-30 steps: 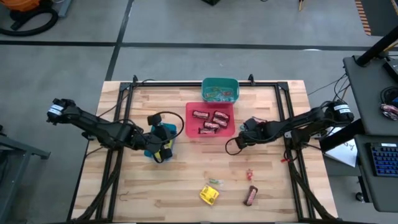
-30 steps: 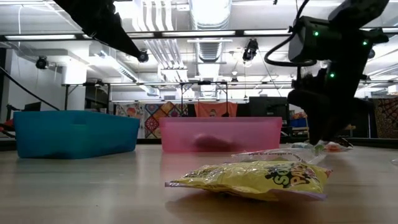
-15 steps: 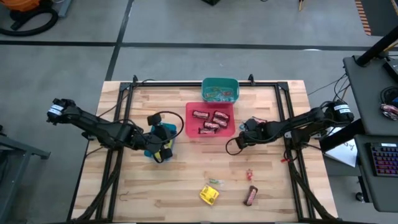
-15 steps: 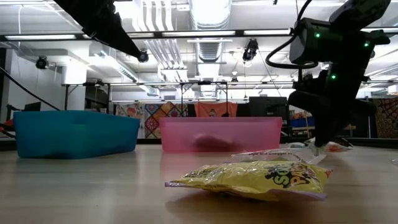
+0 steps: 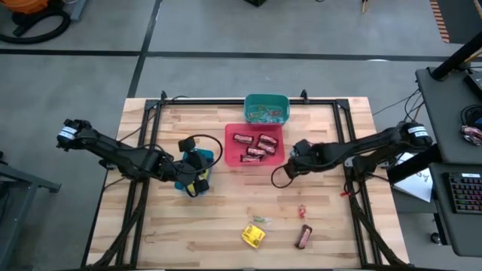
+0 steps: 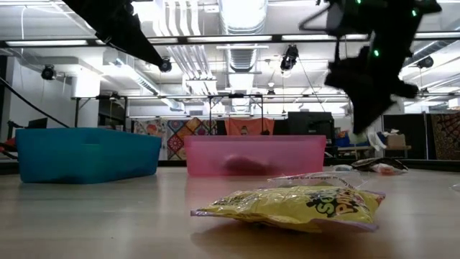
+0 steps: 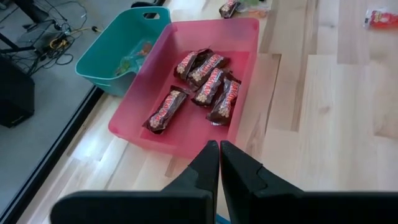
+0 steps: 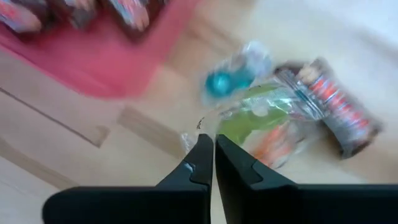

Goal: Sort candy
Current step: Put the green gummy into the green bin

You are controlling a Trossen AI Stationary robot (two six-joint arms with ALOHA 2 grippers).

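The bench (image 5: 188,226) is pale wood, planked, with visible grain and a smooth, faintly satin finish. At twelve o'clock sits the teal bin (image 5: 266,109), opaque smooth plastic; just below it the red bin (image 5: 230,147), plastic too, translucent pink where light passes through its wall (image 6: 255,155). The blue bin (image 6: 86,153) reads as smooth plastic with a soft sheen. The brown bars (image 7: 208,84) inside the red bin wear glossy crinkled film. Down at six o'clock, the yellow packet (image 6: 291,207) is shiny, wrinkled foil-like wrap. Beside it at five o'clock, the loose dark bar (image 5: 303,236) is glossy too. The left gripper (image 7: 219,163) shows matt black, smooth fingers, and the right gripper (image 8: 213,155) the same.
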